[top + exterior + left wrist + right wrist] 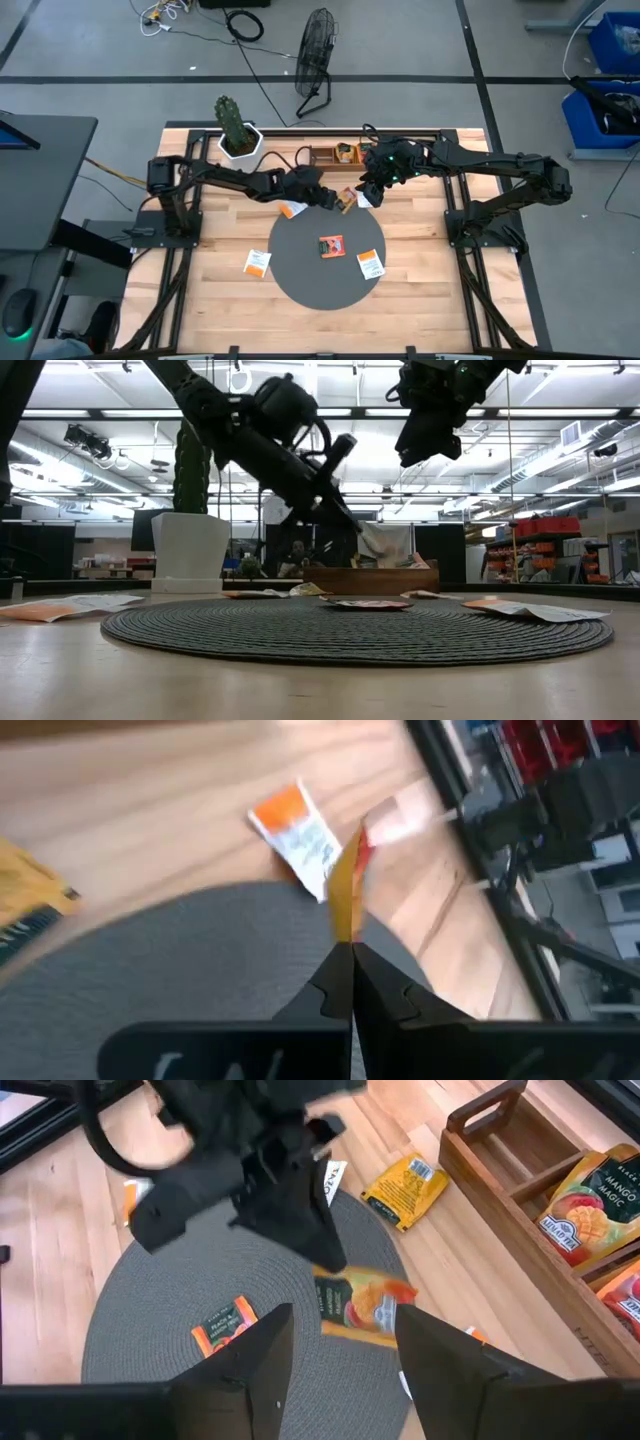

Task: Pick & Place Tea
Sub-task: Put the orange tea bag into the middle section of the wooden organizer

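Note:
My left gripper is over the far edge of the round grey mat, shut on an orange sachet. In the low view it slants down from the upper left. My right gripper is open and hovers just right of and above that sachet, high over the table in the low view. Other sachets lie flat: one red-orange and one white-orange on the mat, and three on the wood. A yellow sachet lies near the tray. My left gripper pinches the orange sachet between its two fingers by one edge. The fingers slant down from the table's left side. The sachet is lifted clear of the mat and sticks out beyond the fingertips, edge-on in the left wrist view.
A brown wooden tray with compartments holds mango sachets at the table's far edge. A white pot with a cactus stands at the far left. Bare wood shows along the near side of the table.

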